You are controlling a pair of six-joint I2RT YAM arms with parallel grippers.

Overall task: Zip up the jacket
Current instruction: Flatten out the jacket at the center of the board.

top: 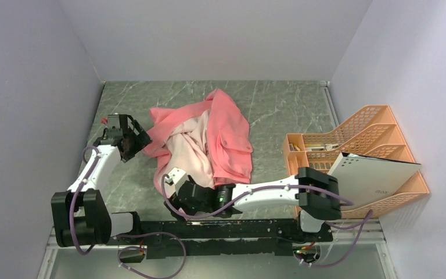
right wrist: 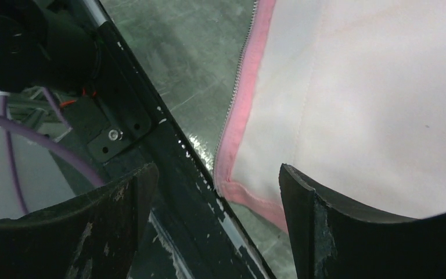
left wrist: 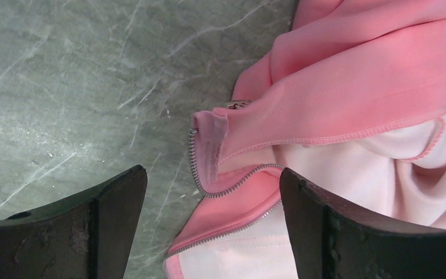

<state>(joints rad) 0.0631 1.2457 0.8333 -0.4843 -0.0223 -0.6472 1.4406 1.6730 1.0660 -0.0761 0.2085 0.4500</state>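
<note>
The jacket lies crumpled and unzipped in the middle of the tabletop. The left gripper and the right gripper are both spread wide and empty, each over an edge of the zipper. Next, they likely must pinch those edges and line them up.

Open tabletop left of the jacket; orange file rack far right

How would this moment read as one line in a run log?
jacket: crumpled, unzipped | left end effector: open, over zipper edge | right end effector: open, over hem corner | nothing gripped
</note>
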